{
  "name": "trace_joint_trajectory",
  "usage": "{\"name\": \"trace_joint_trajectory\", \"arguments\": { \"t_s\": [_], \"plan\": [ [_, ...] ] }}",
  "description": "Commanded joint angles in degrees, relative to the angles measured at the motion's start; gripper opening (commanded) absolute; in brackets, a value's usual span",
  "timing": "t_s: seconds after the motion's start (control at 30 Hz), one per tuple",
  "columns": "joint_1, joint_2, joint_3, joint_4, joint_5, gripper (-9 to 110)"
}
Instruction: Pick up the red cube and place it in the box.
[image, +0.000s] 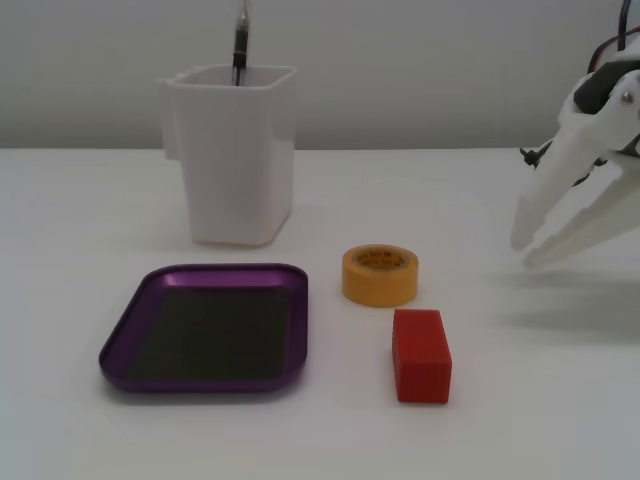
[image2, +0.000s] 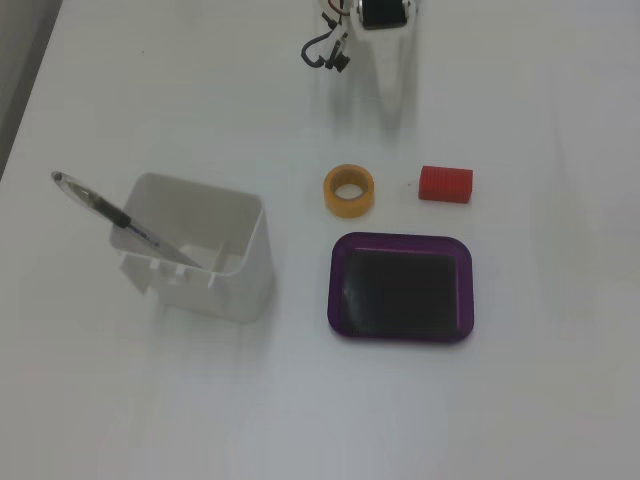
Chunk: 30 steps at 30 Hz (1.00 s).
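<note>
The red cube lies on the white table at the front right in a fixed view, just in front of a yellow tape roll. The box, a shallow purple tray with a dark inner surface, sits empty to the cube's left. My white gripper hangs at the right edge, above the table and well clear of the cube, with its fingertips close together and nothing held. In the fixed view from above, the gripper is at the top, the cube below it, and the tray below that.
A tall white plastic container with a pen in it stands behind the tray; it also shows in the other fixed view. The tape roll lies left of the cube there. A black cable clip hangs by the arm.
</note>
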Motion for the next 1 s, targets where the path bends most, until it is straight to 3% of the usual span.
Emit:
{"name": "trace_joint_trajectory", "arguments": {
  "t_s": [0.0,0.67,0.97],
  "plan": [
    [-0.9,6.1,1.1,-1.1,0.1,0],
    [-0.6,6.1,0.3,-1.0,-0.3,0],
    [0.3,4.9,-15.2,-6.7,-0.4,0]
  ]
}}
